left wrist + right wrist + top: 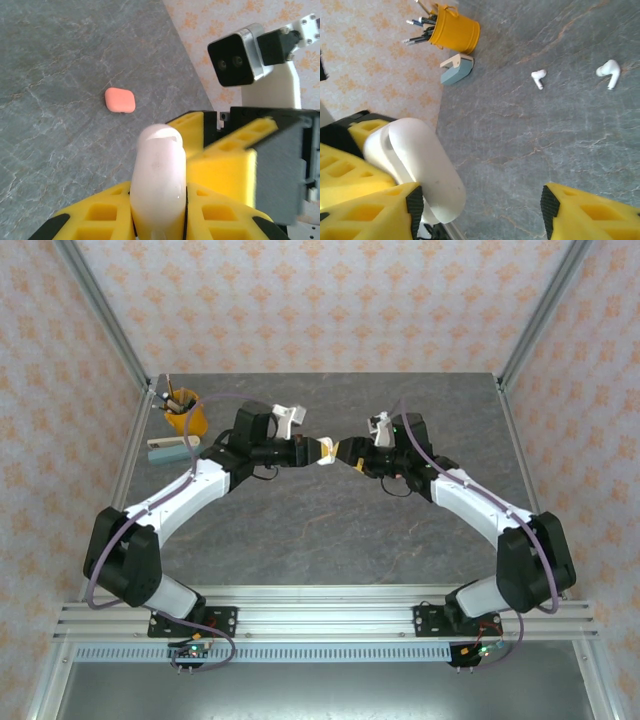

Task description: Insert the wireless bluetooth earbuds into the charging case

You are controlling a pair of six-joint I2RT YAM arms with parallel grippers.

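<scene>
While tight between the left fingers (80, 222), the white charging case (159, 180), right fingers (590, 212) wide apart beside it.

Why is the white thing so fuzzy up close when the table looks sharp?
Left wrist view: the white case and yellow fingers sit close to the lens, so they blur; the orange block beyond is crisper. Right wrist view: same soft case, sharper earbuds. Top view: even light, faint shadows.
</scene>
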